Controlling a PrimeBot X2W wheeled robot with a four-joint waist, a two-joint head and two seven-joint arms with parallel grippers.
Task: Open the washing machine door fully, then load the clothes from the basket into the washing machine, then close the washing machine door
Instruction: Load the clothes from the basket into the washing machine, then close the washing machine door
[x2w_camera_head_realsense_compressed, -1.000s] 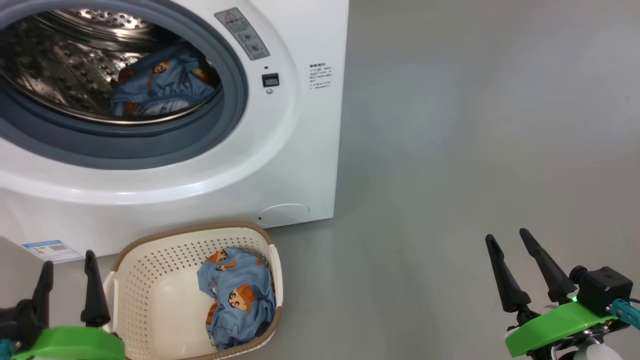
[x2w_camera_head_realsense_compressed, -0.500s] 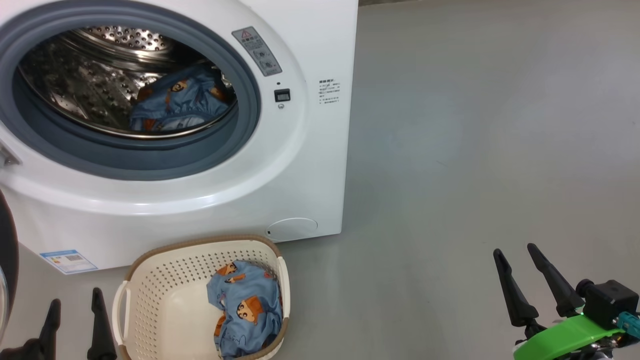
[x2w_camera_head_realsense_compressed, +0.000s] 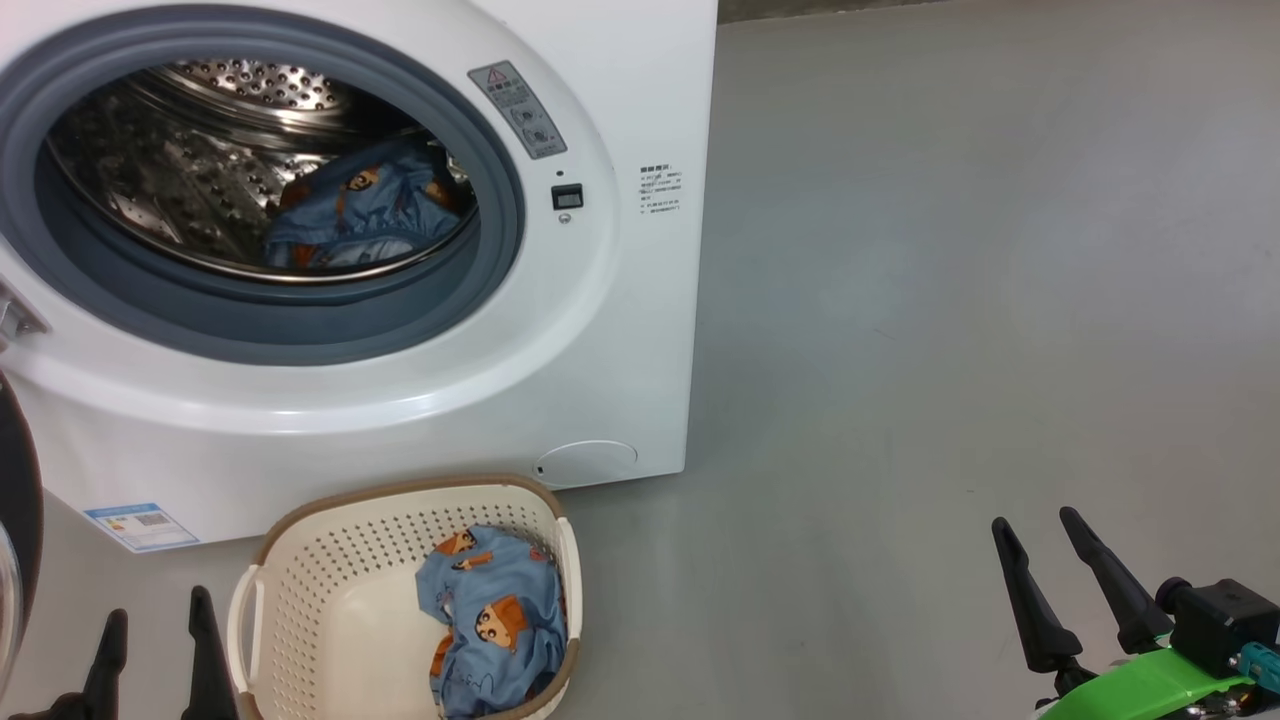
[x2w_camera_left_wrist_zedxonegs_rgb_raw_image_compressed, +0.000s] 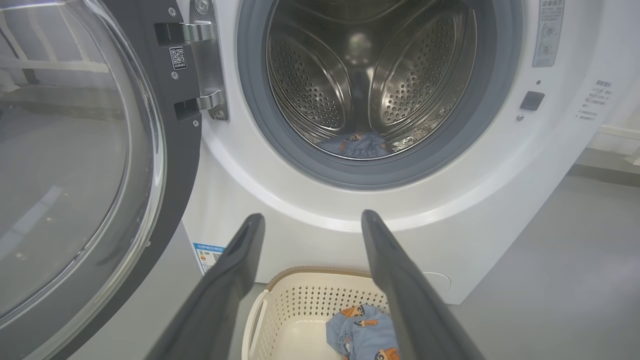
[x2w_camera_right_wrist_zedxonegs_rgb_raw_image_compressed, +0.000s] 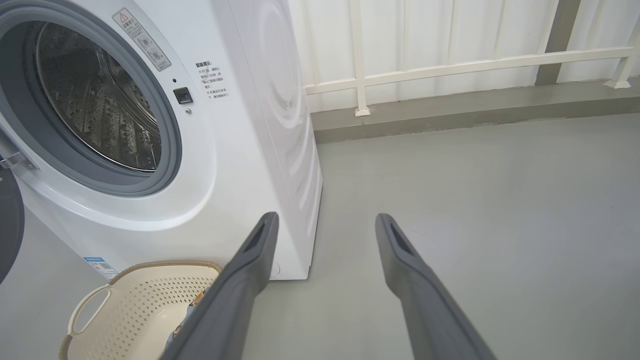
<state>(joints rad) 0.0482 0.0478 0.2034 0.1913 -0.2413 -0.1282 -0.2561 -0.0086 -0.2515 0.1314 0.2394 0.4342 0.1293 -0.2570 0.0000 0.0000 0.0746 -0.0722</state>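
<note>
Since the washing machine door (x2w_camera_left_wrist_zedxonegs_rgb_raw_image_compressed: 75, 165) is swung wide left of the washing machine (x2w_camera_head_realsense_compressed: 600, 330), step one's done | one cartoon-print garment (x2w_camera_head_realsense_compressed: 365, 215) in its drum (x2w_camera_head_realsense_compressed: 180, 170), second garment (x2w_camera_head_realsense_compressed: 495, 625) in the basket (x2w_camera_head_realsense_compressed: 340, 560) at its foot | left hand (x2w_camera_head_realsense_compressed: 158, 605), right hand (x2w_camera_head_realsense_compressed: 1034, 520) released, empty | closing comes last

1. One big white front-loading washing machine (x2w_camera_head_realsense_compressed: 620, 330) with a perforated steel drum.
2. One large round washing machine door (x2w_camera_left_wrist_zedxonegs_rgb_raw_image_compressed: 185, 150), with a glossy black rim around a clear glass bowl.
3. One small cream-white perforated plastic basket (x2w_camera_head_realsense_compressed: 400, 492) with a brown woven-look rim.
4. Two light blue fabric garments (x2w_camera_head_realsense_compressed: 495, 625) printed with orange-and-brown cartoon figures.
5. Two grippers, the left gripper (x2w_camera_head_realsense_compressed: 158, 610) and the right gripper (x2w_camera_head_realsense_compressed: 1034, 520), each with two long dark fingers.
6. One small blue label (x2w_camera_head_realsense_compressed: 135, 525).
7. One round white cover (x2w_camera_head_realsense_compressed: 590, 463).
8. Two shiny metal hinge brackets (x2w_camera_left_wrist_zedxonegs_rgb_raw_image_compressed: 200, 32).
</note>
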